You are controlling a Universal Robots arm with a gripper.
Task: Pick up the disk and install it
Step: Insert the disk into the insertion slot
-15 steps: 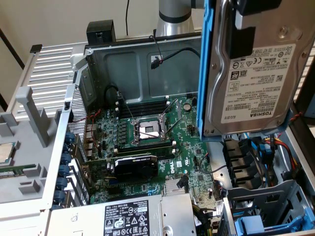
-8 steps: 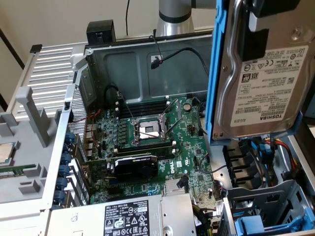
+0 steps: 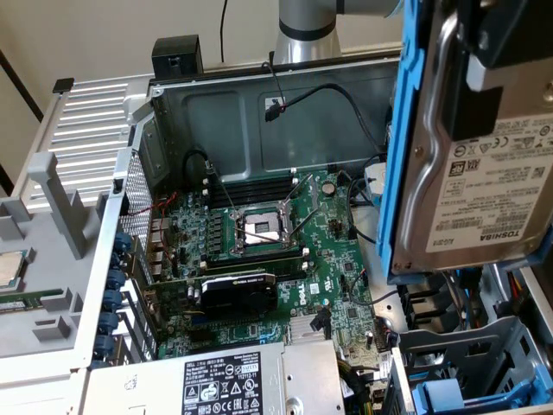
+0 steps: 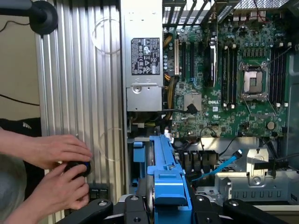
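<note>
Over the case [image 3: 259, 112] | disk [image 3: 484, 181] (blue-framed, on edge) | clamped in claw [image 4: 168, 210], jaws part-closed

Silver-grey arm [image 3: 306, 30] with black jointed gripper [image 4: 169, 211] links.

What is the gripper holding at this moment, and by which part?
The disk, clamped by the gripper at the top end of its blue carrier.

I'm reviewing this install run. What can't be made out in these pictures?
Exterior view: the disk blocks the right side of the case; the picture's edge cuts its top.
Exterior view: the drive bay runs off the lower edge.
Wrist view: a person's hands cover most of a small dark object.
</note>
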